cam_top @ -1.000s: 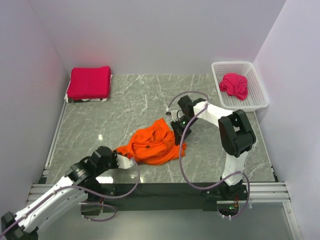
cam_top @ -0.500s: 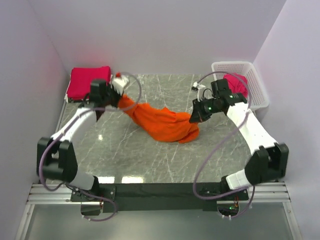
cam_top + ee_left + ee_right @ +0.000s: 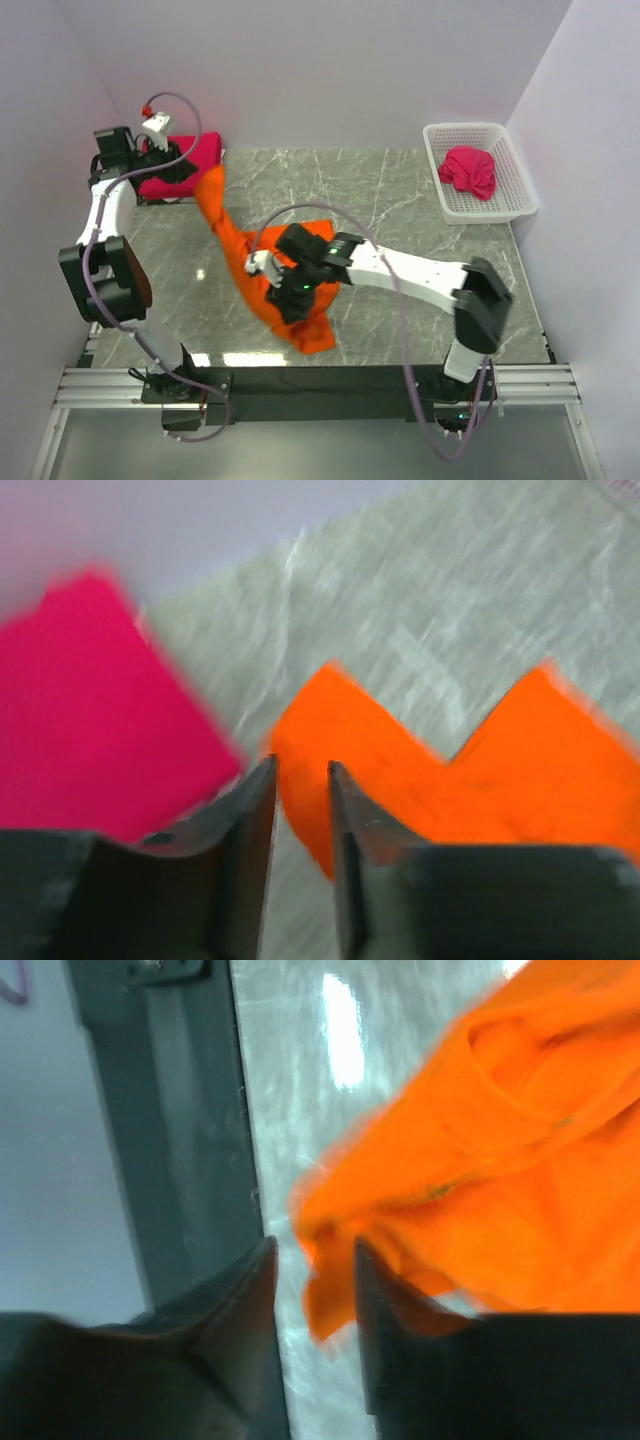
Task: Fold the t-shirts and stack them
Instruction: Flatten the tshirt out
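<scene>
We start with the grey marble table [image 3: 420,200], on which the orange t-shirt [image 3: 240,270] is drawn out in a long diagonal band across the left half of the top. Its upper end is raised. Its lower end is bunched, near the front rail.

The left arm bends back to the shirt's upper end, and the right arm reaches in low over its lower end.

Just beyond the upper end of the orange shirt lies a folded crimson-pink t-shirt [image 3: 200,150], flat and square. Well to the right of the orange shirt, at the far side, stands the white lattice basket [image 3: 465,127], with a crumpled crimson-pink t-shirt [image 3: 470,170] inside it.

The left gripper [image 3: 195,172] sits at the top corner of the orange shirt. In its wrist view the gripper [image 3: 302,770] has its jaws slightly apart with orange cloth [image 3: 400,770] beyond the tips, so we read it as not holding the shirt, though that view is blurred.

The right gripper [image 3: 290,295] is above the bunched lower part. Its wrist view shows the gripper [image 3: 312,1252] partly open above the orange cloth [image 3: 520,1190], holding nothing.
</scene>
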